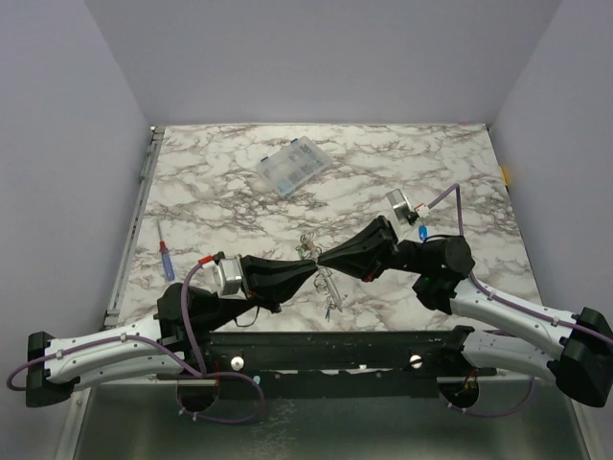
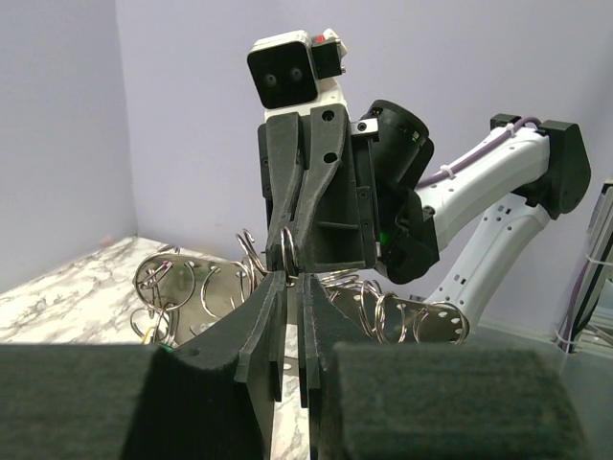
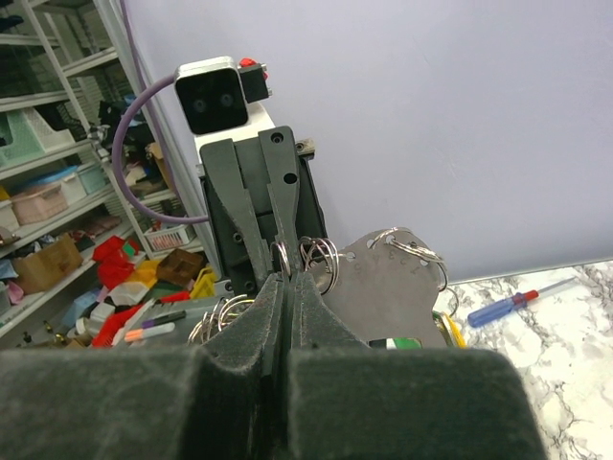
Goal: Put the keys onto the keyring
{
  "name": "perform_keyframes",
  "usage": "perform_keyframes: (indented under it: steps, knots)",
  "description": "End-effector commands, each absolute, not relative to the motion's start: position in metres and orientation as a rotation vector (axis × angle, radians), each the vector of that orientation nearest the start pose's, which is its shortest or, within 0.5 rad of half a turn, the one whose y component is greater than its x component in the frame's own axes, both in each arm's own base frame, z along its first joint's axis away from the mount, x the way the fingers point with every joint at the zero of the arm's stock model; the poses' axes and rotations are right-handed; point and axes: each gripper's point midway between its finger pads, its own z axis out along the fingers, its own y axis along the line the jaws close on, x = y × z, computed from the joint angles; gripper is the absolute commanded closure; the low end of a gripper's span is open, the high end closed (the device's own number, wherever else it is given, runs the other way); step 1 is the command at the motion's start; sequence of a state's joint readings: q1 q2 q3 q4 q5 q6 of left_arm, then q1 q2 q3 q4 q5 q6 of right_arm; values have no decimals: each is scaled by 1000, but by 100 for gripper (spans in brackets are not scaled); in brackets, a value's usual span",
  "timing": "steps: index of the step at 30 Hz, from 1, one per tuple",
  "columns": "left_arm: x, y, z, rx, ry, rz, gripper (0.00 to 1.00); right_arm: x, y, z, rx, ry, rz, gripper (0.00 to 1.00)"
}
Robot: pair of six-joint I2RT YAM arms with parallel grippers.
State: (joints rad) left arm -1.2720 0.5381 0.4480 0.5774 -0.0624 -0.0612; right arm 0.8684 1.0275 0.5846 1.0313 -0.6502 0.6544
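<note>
The keyring is a flat grey plate with punched holes carrying several metal split rings; in the top view it hangs between both arms. My right gripper is shut on one split ring at the plate's edge. My left gripper faces it tip to tip, its jaws a narrow slit apart around that same ring. A green-headed key and a yellow one hang below the plate. A small blue part sits on the right wrist beside its camera.
A red-and-blue screwdriver lies at the left edge of the marble table. A clear compartment box sits at the back centre. Grey walls enclose three sides.
</note>
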Motion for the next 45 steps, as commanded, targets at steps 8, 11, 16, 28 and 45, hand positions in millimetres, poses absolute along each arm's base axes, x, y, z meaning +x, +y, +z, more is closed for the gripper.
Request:
perform_keyframes:
  steps: [8, 11, 16, 28, 45]
  knots:
    - [100, -267, 367, 545, 979, -1137, 86, 104, 321, 372, -804, 974, 1662, 99]
    - [103, -266, 366, 528, 984, -1128, 85, 104, 321, 371, -808, 976, 1666, 99]
    - [106, -264, 368, 503, 975, -1126, 95, 103, 322, 368, -815, 979, 1671, 99]
    - [105, -262, 370, 505, 949, -1113, 100, 102, 323, 360, -854, 1001, 1648, 100]
    - [102, -268, 364, 546, 980, -1126, 100, 95, 324, 357, -961, 1024, 1616, 72]
